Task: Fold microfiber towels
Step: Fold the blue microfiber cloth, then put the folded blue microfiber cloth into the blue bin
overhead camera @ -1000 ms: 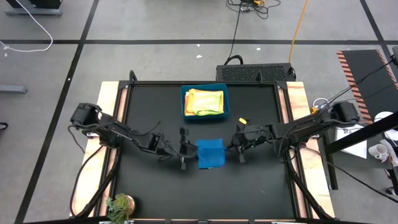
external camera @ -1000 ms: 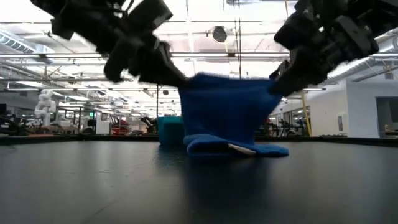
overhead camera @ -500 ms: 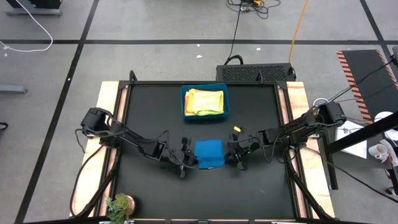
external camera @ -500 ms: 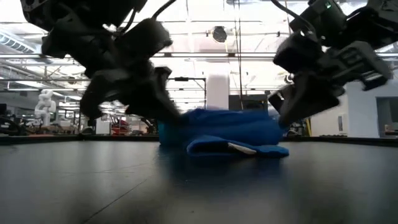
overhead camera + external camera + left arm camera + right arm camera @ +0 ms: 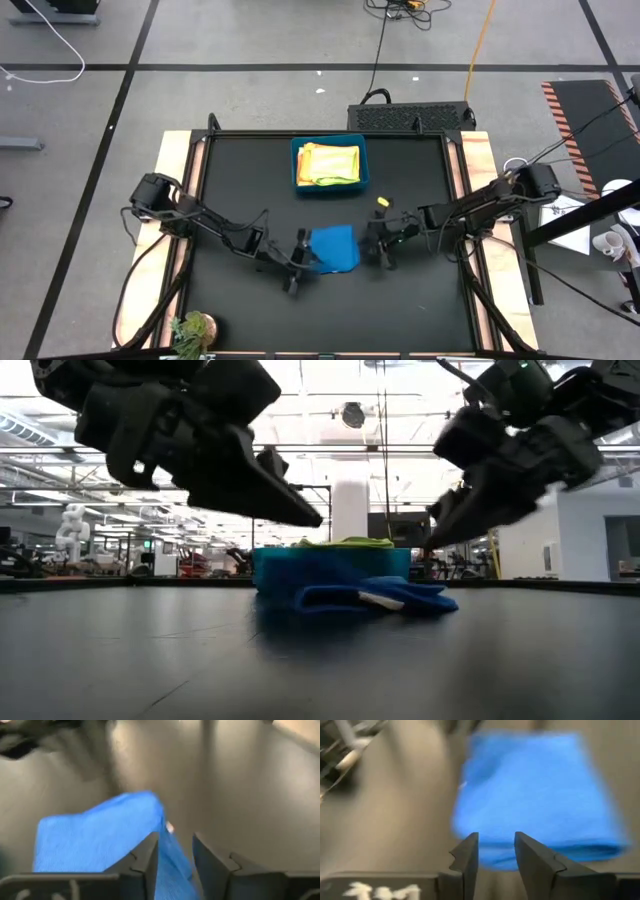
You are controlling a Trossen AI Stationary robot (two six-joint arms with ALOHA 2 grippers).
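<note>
The folded bright blue microfiber towel [image 5: 333, 249] lies flat on the black counter [image 5: 420, 300], right between both pincers. The left pincer [image 5: 302, 252] and right pincer [image 5: 375, 243] both hang released just beside its edges, holding nothing.

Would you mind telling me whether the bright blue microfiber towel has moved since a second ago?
Yes. The bright blue microfiber towel dropped flat onto the table, no longer rising above the teal bin behind it.

Left gripper [image 5: 301, 262] and right gripper [image 5: 375, 246] hover low, fingers parted.
</note>
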